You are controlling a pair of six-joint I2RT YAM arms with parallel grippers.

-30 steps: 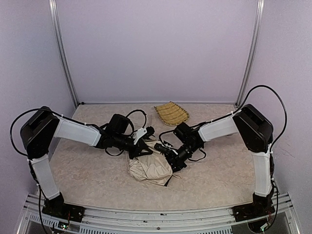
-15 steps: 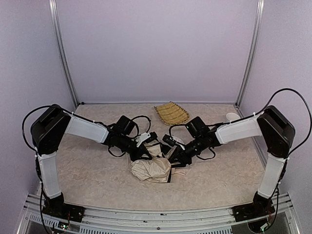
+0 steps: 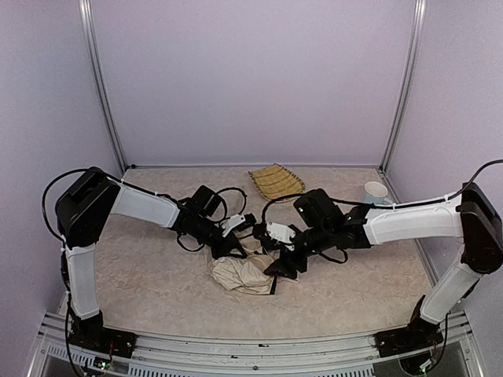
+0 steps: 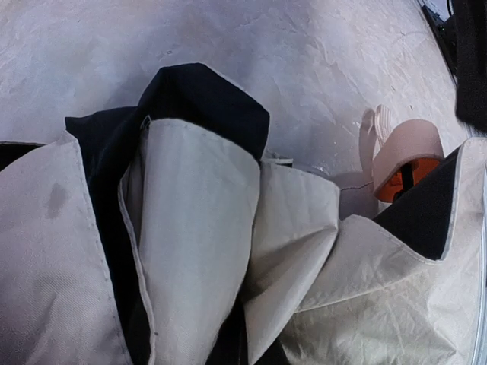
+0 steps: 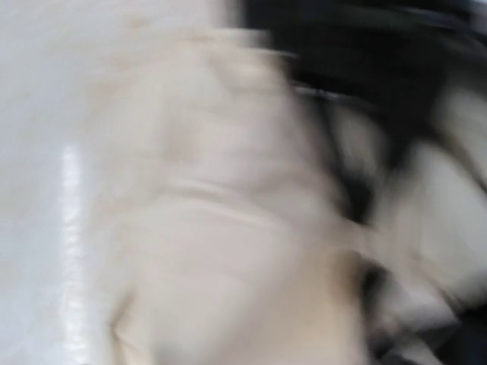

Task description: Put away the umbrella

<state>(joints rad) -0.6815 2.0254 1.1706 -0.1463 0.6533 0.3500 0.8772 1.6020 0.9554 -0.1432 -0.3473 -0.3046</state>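
Right arm stretched out toward umbrella point(image 3: 240, 276) | left tool point(image 3: 236, 247) together | right tool point(image 3: 277, 265) unclear

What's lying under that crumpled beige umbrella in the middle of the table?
The pale speckled table shows around the umbrella. Its bunched fabric hides whatever is directly beneath, so nothing more can be told.
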